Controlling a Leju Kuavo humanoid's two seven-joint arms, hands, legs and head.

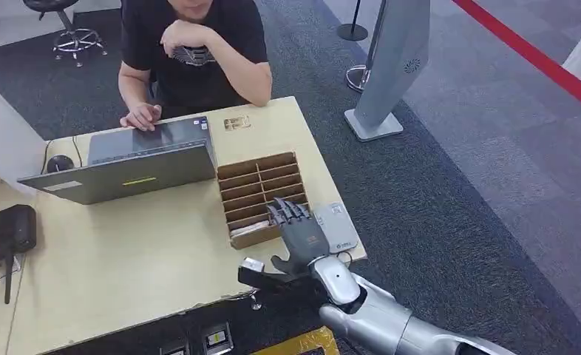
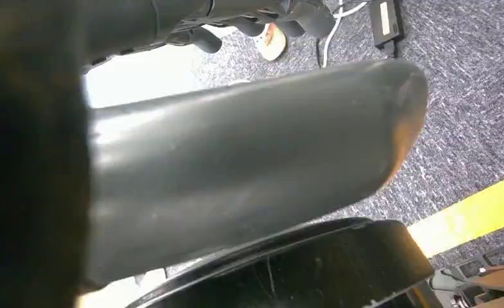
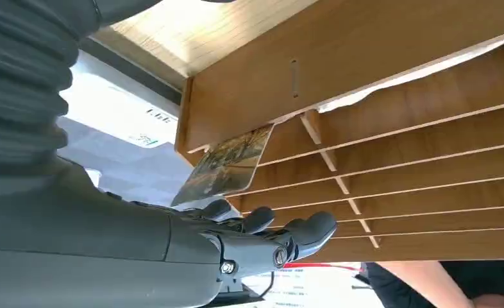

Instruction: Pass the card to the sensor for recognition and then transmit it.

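Note:
A wooden slotted card holder [image 1: 256, 194] stands on the table, with a flat grey sensor pad [image 1: 339, 225] to its right. My right hand [image 1: 299, 235] hovers over the holder's near right corner with its fingers stretched forward. In the right wrist view a picture card [image 3: 227, 163] sticks out of the nearest slot of the holder [image 3: 378, 77], and my right hand [image 3: 236, 247] reaches just beside it with spread fingers [image 3: 301, 231] and nothing in its grasp. The sensor pad [image 3: 118, 125] lies behind the card. My left hand [image 2: 236, 167] hangs over the carpet, blurred and close.
A person sits across the table with one hand on an open laptop [image 1: 136, 159]. A black device [image 1: 7, 229] lies at the table's left edge. A grey stand [image 1: 391, 66] rises on the carpet to the right.

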